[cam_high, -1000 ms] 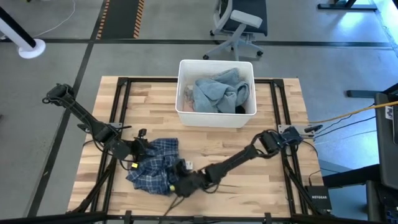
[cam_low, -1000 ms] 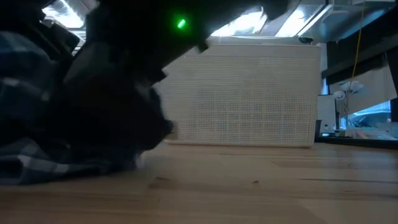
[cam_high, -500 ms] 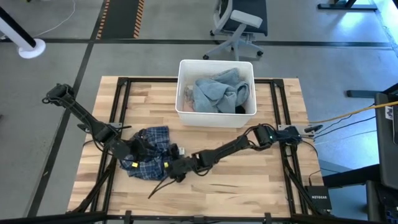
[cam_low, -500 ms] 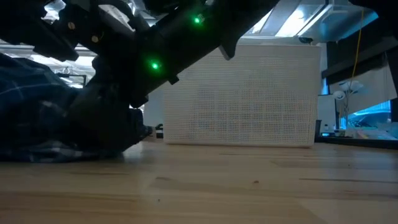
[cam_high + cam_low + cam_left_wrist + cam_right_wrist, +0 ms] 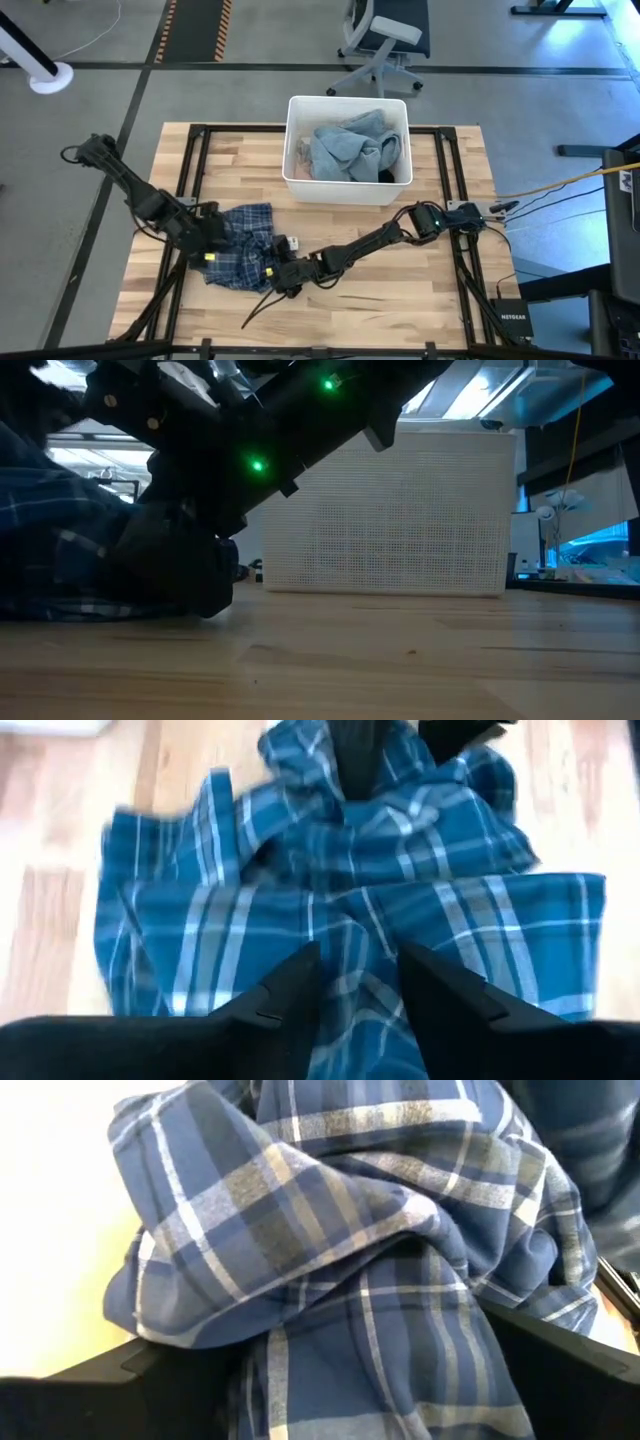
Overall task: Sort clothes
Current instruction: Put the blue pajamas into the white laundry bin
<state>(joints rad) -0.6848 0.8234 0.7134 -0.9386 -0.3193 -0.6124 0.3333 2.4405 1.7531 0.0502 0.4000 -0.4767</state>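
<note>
Only the right claw is on the plaid shirt (image 5: 240, 255), which sits bunched up on the desk (image 5: 430, 290) in front of the bin (image 5: 296, 182). The left claw (image 5: 215, 232) is above its left edge with no fabric pinched between the fingers (that's how the left wrist view reads to me). The right claw (image 5: 283, 277) is pushed into the shirt's right side, and its wrist view is full of cloth, but I can tell it's apart.

Progress-wise I'd call it partway: a grey-blue shirt (image 5: 350, 145) is already lying in the bin, and the plaid one is the only piece left out on the desk as far as I can see.

Texture stuff: the plaid is thin woven cotton-looking cloth, blue with white lines, all soft creases and no shape of its own. The bin is stiff white plastic with a fine mesh wall. The desk is pale wood planks.
</note>
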